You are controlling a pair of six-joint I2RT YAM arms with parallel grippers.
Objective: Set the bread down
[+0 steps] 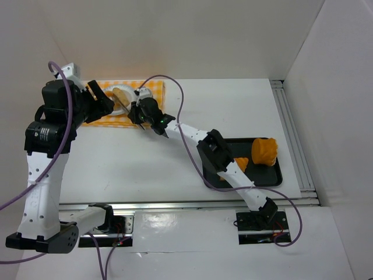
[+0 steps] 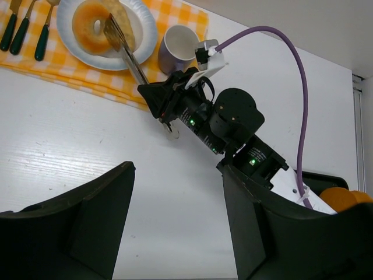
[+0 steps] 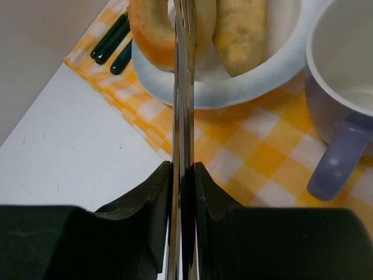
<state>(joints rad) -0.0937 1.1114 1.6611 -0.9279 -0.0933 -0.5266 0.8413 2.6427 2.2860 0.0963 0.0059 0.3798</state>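
Observation:
The bread [image 3: 242, 32], a pale tan oval roll, lies on the white plate [image 3: 233, 87] beside a ring doughnut [image 3: 148, 29]. My right gripper [image 3: 182, 169] is shut on metal tongs [image 3: 183, 87], whose two arms are pressed together. The tongs reach over the plate between doughnut and bread, with nothing between their blades. In the left wrist view the tongs' head [image 2: 113, 32] rests over the doughnut [image 2: 87, 26], next to the bread [image 2: 128, 32]. My left gripper [image 2: 178, 221] hangs open over bare table near the cloth, holding nothing.
The plate sits on a yellow checked cloth [image 3: 262, 157] with a lilac mug [image 3: 344, 87] to its right and dark-handled cutlery [image 3: 111, 44] to its left. A black tray [image 1: 274, 175] with an orange croissant [image 1: 263, 150] stands at the right.

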